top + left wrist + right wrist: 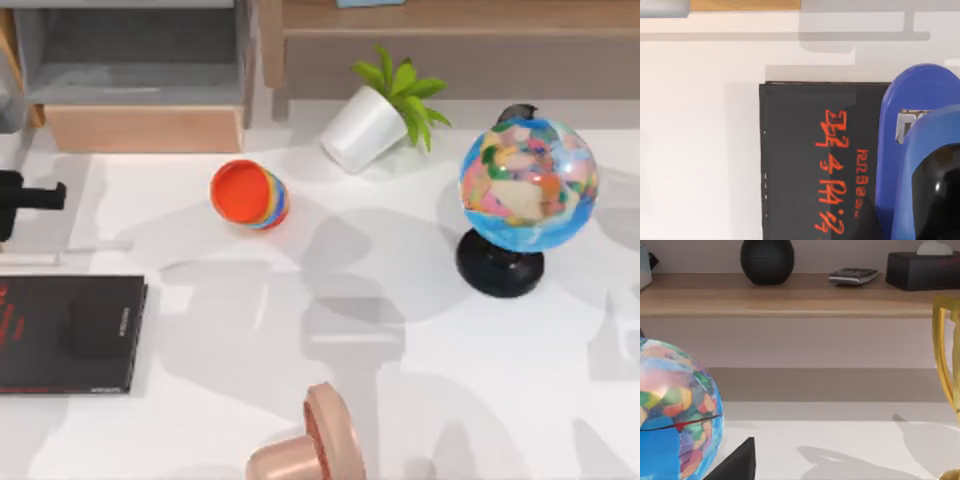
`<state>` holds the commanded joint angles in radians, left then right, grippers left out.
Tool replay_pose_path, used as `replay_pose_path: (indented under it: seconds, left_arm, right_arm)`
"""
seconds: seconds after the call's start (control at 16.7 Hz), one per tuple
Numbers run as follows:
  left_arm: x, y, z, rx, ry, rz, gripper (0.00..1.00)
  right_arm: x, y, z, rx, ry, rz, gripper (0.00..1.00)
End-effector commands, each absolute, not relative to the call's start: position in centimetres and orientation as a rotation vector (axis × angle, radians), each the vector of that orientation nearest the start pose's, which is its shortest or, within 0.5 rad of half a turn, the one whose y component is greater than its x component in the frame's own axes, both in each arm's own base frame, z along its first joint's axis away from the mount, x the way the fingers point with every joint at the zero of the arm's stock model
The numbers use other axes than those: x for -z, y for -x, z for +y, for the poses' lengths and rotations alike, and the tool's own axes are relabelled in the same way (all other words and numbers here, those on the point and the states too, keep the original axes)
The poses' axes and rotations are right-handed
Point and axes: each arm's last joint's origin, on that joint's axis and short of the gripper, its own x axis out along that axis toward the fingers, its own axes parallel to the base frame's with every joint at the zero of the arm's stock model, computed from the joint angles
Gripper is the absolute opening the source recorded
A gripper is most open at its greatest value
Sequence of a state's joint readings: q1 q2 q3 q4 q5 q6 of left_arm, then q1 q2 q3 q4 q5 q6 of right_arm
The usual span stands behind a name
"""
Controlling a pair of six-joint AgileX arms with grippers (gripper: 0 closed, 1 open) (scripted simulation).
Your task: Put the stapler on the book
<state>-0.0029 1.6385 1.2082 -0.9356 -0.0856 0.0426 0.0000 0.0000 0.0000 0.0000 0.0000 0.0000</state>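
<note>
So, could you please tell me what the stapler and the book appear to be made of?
The bright blue oblong stapler looks like smooth moulded plastic, with a soft sheen and a small grey metal-looking insert. The large flat black rectangular book seems to have a matte card or paper cover, flat and glare-free, with printed red lettering.

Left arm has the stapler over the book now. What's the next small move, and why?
Probably lower the left gripper straight down: the stapler it holds hangs over the book cover and seemingly is not yet resting on it. The right arm is idle by the globe.
</note>
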Motion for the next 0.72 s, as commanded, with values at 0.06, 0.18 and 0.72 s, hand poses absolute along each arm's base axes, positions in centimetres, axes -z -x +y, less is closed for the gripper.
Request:
replay_pose_path:
  seconds: [0.06, 0.18, 0.72]
  left_arm:
    - [-20.8, -30.7, -0.1, -0.031, -0.083, 1.395, 0.0]
    - [-19.1, -29.9, -0.9, -0.013, -0.066, 1.441, 0.0]
    - [-18.1, -29.4, -1.3, -0.005, -0.055, 1.463, 0.0]
  right_arm:
    - [-16.0, -10.6, -0.1, 0.0, 0.0, 0.0, 1.0]
    - [-16.0, -10.6, -0.1, 0.0, 0.0, 0.0, 1.0]
    - [-16.0, -10.6, -0.1, 0.0, 0.0, 0.0, 1.0]
